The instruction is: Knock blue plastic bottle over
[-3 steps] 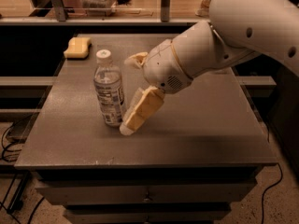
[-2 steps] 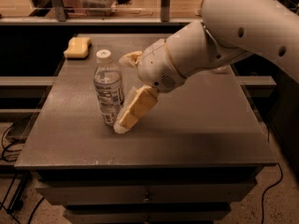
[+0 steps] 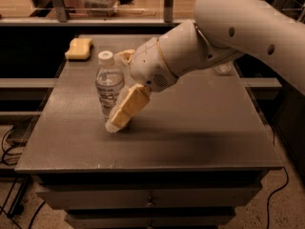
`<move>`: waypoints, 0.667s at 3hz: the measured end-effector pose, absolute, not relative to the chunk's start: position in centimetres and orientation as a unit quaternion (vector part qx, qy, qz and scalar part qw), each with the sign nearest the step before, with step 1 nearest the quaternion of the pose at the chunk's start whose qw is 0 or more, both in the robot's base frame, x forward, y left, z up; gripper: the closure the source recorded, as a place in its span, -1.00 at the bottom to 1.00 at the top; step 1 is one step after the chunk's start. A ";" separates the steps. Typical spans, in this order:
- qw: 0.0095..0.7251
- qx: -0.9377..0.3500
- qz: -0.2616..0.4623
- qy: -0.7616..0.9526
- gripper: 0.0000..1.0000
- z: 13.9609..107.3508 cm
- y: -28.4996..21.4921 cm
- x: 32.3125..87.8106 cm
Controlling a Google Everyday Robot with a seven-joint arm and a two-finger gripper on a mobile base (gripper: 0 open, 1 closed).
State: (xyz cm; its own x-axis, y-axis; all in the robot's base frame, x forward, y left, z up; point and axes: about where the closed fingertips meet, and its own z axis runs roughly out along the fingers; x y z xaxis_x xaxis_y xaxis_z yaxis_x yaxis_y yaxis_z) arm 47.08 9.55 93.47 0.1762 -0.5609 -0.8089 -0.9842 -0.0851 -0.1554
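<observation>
The blue plastic bottle (image 3: pixel 108 80) stands upright on the left half of the grey table (image 3: pixel 200 123). It is clear, with a white cap and a pale label. My gripper (image 3: pixel 117 90) is right beside it on its right, open. The front finger (image 3: pixel 126 109) slants down toward the tabletop and overlaps the bottle's lower right side. The rear finger (image 3: pixel 126 56) shows just behind the bottle's shoulder. The white arm (image 3: pixel 228 32) reaches in from the upper right.
A yellow sponge (image 3: pixel 79 48) lies at the table's far left corner. A small clear object (image 3: pixel 223 69) sits at the far right, partly hidden by the arm. Drawers are under the tabletop. Cables (image 3: pixel 9 142) lie on the floor at left.
My gripper has moved left, so its front finger now overlaps more of the bottle. The bottle still stands upright in the same place.
</observation>
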 end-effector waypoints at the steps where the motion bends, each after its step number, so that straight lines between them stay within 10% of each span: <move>1: 0.363 -0.681 0.300 0.561 -1.00 93.6 11.1 47.3; 2: 0.362 -0.684 0.306 0.555 -0.65 93.6 12.3 47.4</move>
